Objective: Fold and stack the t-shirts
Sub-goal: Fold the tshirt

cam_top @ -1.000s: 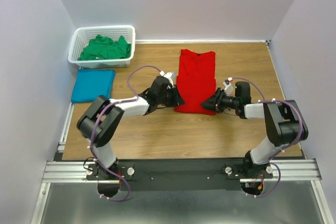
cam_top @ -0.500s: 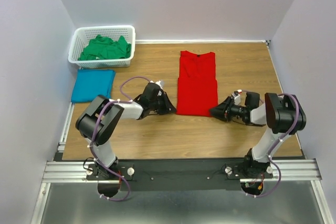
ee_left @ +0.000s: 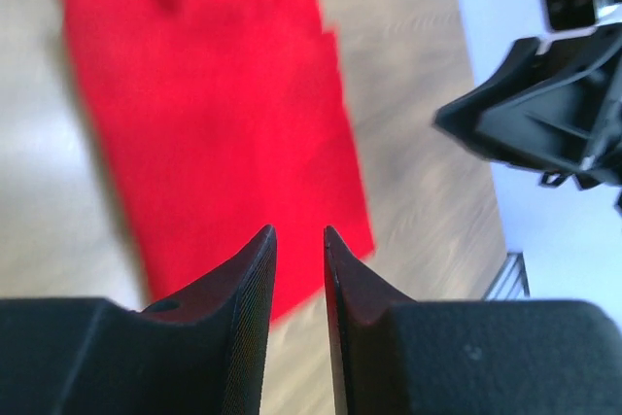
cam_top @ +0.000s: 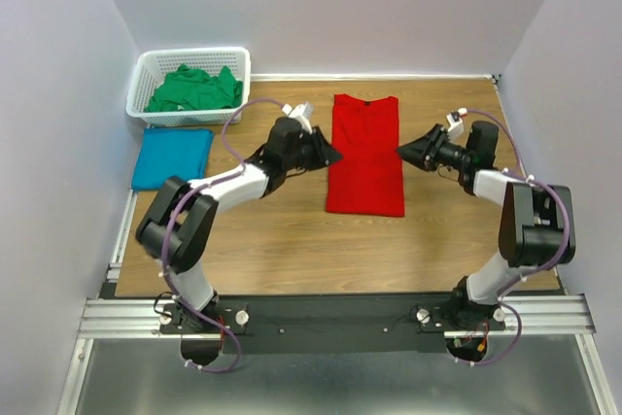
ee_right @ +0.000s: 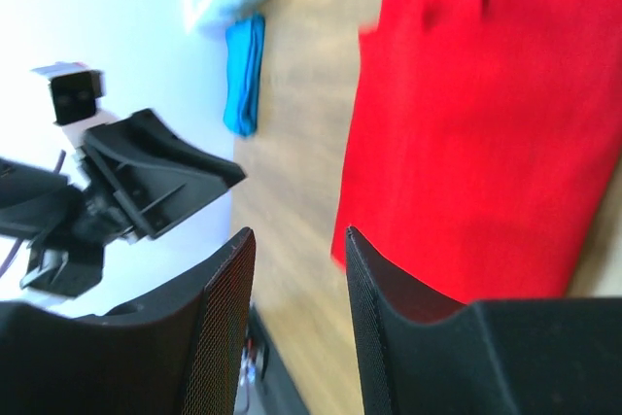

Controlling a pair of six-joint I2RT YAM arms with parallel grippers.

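Observation:
The red t-shirt (cam_top: 364, 157) lies flat mid-table, folded into a long narrow strip, collar at the far end. My left gripper (cam_top: 330, 155) hovers at its left edge, jaws a little apart and empty; in the left wrist view (ee_left: 299, 230) the red cloth (ee_left: 214, 114) lies below the fingertips. My right gripper (cam_top: 403, 153) hovers at the shirt's right edge, open and empty; the right wrist view (ee_right: 299, 232) shows the red shirt (ee_right: 486, 123) below. The teal t-shirt (cam_top: 172, 157) lies folded at the left. The green t-shirt (cam_top: 194, 89) is crumpled in the basket.
The white lattice basket (cam_top: 190, 53) stands at the far left corner, just behind the teal shirt. Walls close in the table on the left, back and right. Bare wood lies between the red shirt and the arm bases.
Both grippers were at the red shirt's near corners, drew back toward the near side, and now have moved up and toward the far side, to either side of the shirt's middle. The shirt lies flat.

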